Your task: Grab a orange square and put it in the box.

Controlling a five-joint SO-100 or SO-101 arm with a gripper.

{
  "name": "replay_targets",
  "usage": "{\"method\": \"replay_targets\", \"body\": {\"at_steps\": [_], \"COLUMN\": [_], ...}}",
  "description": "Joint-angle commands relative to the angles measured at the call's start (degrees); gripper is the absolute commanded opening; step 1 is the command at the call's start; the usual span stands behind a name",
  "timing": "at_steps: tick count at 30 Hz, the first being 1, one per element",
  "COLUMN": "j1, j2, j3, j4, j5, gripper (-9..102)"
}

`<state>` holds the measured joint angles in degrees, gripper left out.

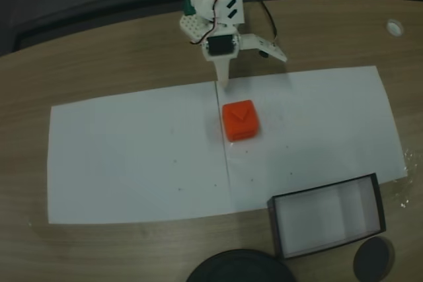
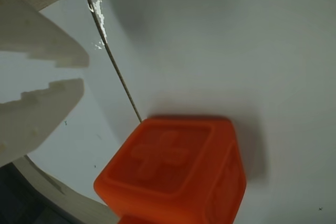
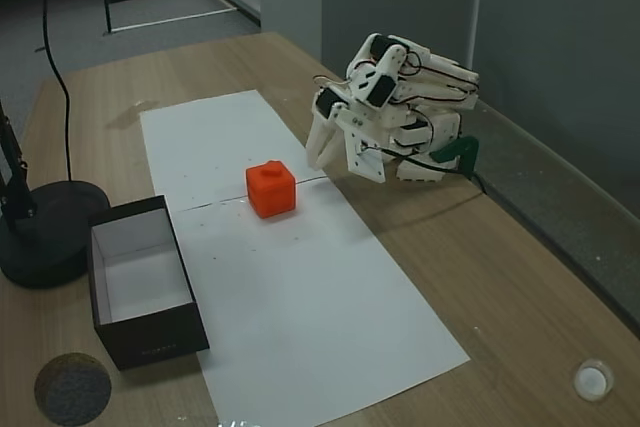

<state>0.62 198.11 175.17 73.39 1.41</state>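
The orange square is a small orange-red cube on white paper, with a triangular bump on top. It also shows in the other fixed view. In the wrist view the orange square fills the lower middle, a cross embossed on one face. My gripper hangs just beyond it, open, with one finger pointing down and the other splayed sideways; nothing is between them. In the second fixed view my gripper stands right of the cube, apart from it. White fingers enter the wrist view from the left. The box is black-walled, white inside and empty.
Two white paper sheets cover the wooden table. A large black round base and a small black disc lie near the box. A small white round object sits near the table edge. A cable runs behind the arm.
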Motion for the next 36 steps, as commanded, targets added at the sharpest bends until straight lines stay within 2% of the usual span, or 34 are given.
{"method": "replay_targets", "body": {"at_steps": [1,26,29,32,36], "j1": [0.09,0.09,0.44,0.35,-0.53], "j2": [0.97,0.97,1.05,1.05,0.0], "j3": [-3.08,-3.16,-3.34,-6.77,-15.64], "j4": [0.53,0.62,-2.46,-8.35,-10.99], "j5": [0.18,0.26,-0.18,-0.18,-0.18], "gripper": [0,0,1,6,21]}}
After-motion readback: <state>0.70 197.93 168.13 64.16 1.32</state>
